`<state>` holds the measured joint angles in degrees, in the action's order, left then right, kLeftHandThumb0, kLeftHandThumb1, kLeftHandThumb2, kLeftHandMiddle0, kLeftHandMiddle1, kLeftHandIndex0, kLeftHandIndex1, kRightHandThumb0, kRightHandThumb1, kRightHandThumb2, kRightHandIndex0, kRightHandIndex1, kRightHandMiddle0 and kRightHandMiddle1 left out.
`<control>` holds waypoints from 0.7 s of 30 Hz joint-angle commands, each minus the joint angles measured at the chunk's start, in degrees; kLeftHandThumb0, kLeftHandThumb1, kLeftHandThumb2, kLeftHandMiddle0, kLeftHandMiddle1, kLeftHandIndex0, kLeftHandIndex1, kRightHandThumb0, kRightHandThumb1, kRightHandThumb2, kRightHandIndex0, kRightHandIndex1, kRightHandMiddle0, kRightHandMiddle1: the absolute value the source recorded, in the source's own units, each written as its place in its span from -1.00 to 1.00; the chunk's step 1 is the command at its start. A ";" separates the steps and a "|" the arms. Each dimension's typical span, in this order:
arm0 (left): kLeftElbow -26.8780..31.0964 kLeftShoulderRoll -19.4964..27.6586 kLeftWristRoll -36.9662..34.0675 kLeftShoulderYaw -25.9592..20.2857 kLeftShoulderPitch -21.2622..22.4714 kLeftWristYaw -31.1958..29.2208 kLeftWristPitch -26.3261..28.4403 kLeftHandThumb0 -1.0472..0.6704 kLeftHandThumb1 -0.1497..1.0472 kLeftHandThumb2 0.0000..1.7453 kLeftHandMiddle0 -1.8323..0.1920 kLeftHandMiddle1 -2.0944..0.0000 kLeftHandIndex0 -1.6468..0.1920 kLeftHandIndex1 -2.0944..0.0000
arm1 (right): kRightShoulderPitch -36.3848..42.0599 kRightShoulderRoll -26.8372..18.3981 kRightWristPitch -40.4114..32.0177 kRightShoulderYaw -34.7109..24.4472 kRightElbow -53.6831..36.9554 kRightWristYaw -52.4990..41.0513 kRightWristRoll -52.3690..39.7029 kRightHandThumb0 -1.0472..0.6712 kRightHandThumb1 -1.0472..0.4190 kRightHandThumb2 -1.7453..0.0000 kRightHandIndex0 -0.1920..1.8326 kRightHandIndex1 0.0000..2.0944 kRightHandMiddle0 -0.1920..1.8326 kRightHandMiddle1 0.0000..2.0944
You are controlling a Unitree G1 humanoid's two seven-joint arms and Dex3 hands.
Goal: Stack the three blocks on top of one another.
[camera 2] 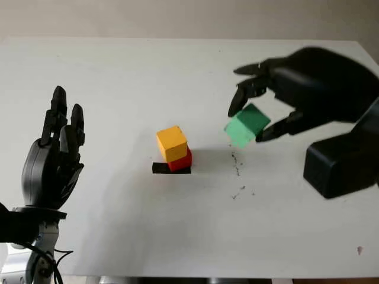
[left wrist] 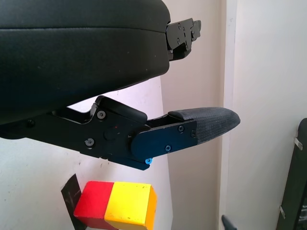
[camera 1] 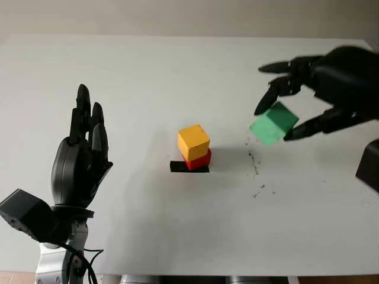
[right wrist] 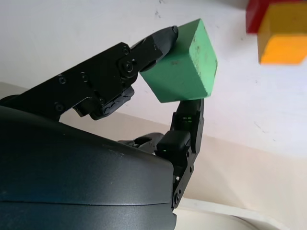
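Observation:
A yellow block (camera 1: pixel 193 141) stands on a red block (camera 1: pixel 199 161) at the middle of the white table, over a black mark (camera 1: pixel 177 167). My right hand (camera 1: pixel 283 109) is shut on a tilted green block (camera 1: pixel 273 123), held in the air to the right of the stack and clear of it. The right wrist view has the green block (right wrist: pixel 184 65) pinched between fingertips (right wrist: pixel 158 42), with the yellow block (right wrist: pixel 283 31) and red block (right wrist: pixel 254 17) beyond. My left hand (camera 1: pixel 83 151) is open, upright at the left, away from the stack.
The white table (camera 1: pixel 148 77) has small dark specks (camera 1: pixel 257 171) just right of the stack. Its front edge runs along the bottom of the head views. A wall and a dark upright edge (left wrist: pixel 295 182) lie beyond the table in the left wrist view.

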<state>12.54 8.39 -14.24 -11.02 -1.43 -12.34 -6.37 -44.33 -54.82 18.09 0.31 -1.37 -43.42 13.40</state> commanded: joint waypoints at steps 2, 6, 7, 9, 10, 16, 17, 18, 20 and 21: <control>0.09 0.10 0.54 0.43 0.20 0.12 -0.38 -0.60 1.00 -0.27 1.00 1.00 1.00 1.00 | -9.68 2.37 -0.41 3.02 3.87 -2.31 -0.97 -0.26 -0.59 0.94 -0.27 -0.94 0.28 -0.66; -0.23 0.00 0.33 0.84 0.52 -0.27 -0.81 -0.62 1.00 -0.27 1.00 1.00 1.00 1.00 | -18.32 6.92 -0.37 8.14 7.79 -4.42 1.12 -0.31 -0.54 0.95 -0.24 -0.94 0.37 -0.70; -0.36 0.00 0.17 0.90 0.56 -0.45 -0.98 -0.61 1.00 -0.26 1.00 1.00 1.00 1.00 | -19.56 7.71 -0.55 9.04 8.20 -4.92 1.67 -0.32 -0.55 0.94 -0.24 -0.94 0.38 -0.70; -0.10 0.00 0.17 1.09 0.55 -0.29 -0.61 -0.62 1.00 -0.26 1.00 1.00 1.00 1.00 | -22.15 9.56 -0.72 11.34 8.69 -6.10 3.38 -0.32 -0.55 0.94 -0.24 -0.94 0.38 -0.71; 0.01 0.01 0.20 1.16 0.57 -0.22 -0.50 -0.63 1.00 -0.26 1.00 1.00 1.00 1.00 | -22.98 10.23 -0.47 12.10 9.01 -6.51 3.92 -0.31 -0.56 0.94 -0.25 -0.94 0.38 -0.71; 0.09 -0.35 -0.35 1.62 0.68 -0.36 -0.27 -0.62 1.00 -0.26 1.00 1.00 1.00 1.00 | -25.61 14.43 5.17 16.62 12.79 -5.86 8.54 -0.32 -0.70 0.94 -0.29 -0.95 0.03 -0.07; -0.12 -0.34 -0.52 1.65 0.69 -0.60 -0.50 -0.62 1.00 -0.26 1.00 1.00 1.00 1.00 | -25.64 14.98 5.41 16.92 13.04 -5.67 9.15 -0.31 -0.72 0.94 -0.31 -0.96 -0.03 0.01; -0.23 -0.34 -0.62 1.68 0.68 -0.75 -0.63 -0.61 1.00 -0.26 1.00 1.00 1.00 1.00 | -25.69 15.31 5.64 17.10 13.23 -5.60 9.60 -0.31 -0.74 0.93 -0.32 -0.96 -0.09 0.11; 0.21 -0.42 -0.57 1.81 0.44 -0.45 0.06 -0.62 1.00 -0.26 1.00 1.00 1.00 1.00 | -25.81 15.97 5.87 17.77 13.55 -6.21 10.05 -0.30 -0.78 0.93 -0.36 -0.97 -0.17 0.20; 0.42 -0.47 -0.34 1.90 0.33 -0.13 0.36 -0.62 1.00 -0.26 1.00 1.00 1.00 1.00 | -25.76 16.23 6.68 18.01 14.00 -6.21 10.03 -0.29 -0.80 0.93 -0.39 -0.98 -0.23 0.24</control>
<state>12.24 8.20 -14.66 -9.46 -1.04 -12.64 -6.23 -68.50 -38.81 24.07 18.13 12.46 -49.58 23.25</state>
